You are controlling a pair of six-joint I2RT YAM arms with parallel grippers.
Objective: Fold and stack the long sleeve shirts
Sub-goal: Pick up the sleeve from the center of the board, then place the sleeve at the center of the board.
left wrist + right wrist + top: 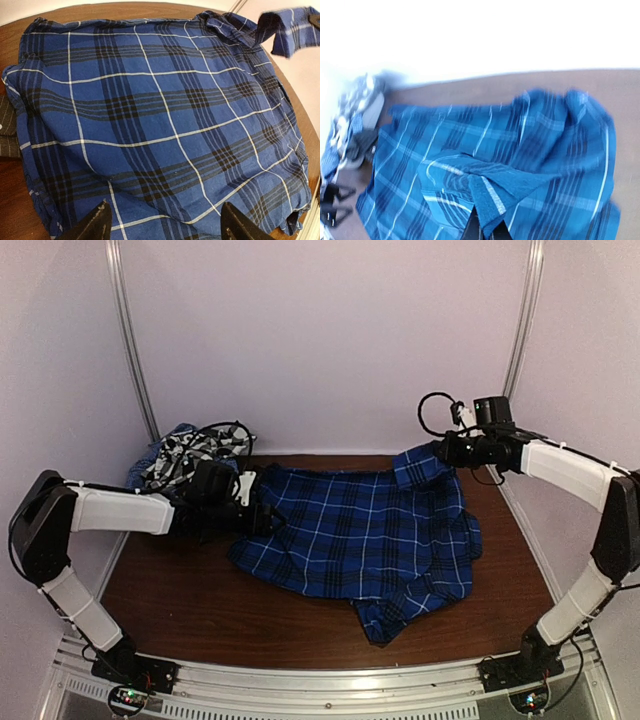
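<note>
**Left claw wide, right claw pinching the blue plaid shirt**

Two black fingers of the left claw stick up at the bottom of the left wrist view. They stand far apart and hold nothing. The blue plaid shirt fills the space just past them, spread out with its thin white lines running across it. I cannot tell if the fingers touch the cloth.

From above, the shirt lies in the middle of the brown desk, a bit rumpled, with one part hanging toward the near edge. The left claw sits at the shirt's left edge.

The right claw is at the shirt's far right corner. Its fingers are squeezed tight on a fold of the blue cloth, and that corner is lifted up off the desk. The rest of the shirt stays flat below it.

A pile of other shirts sits in the far left corner of the desk, behind the left claw. One on top is black-and-white plaid. A bit of dark pinstripe cloth peeks out beside the blue shirt's left edge.
</note>
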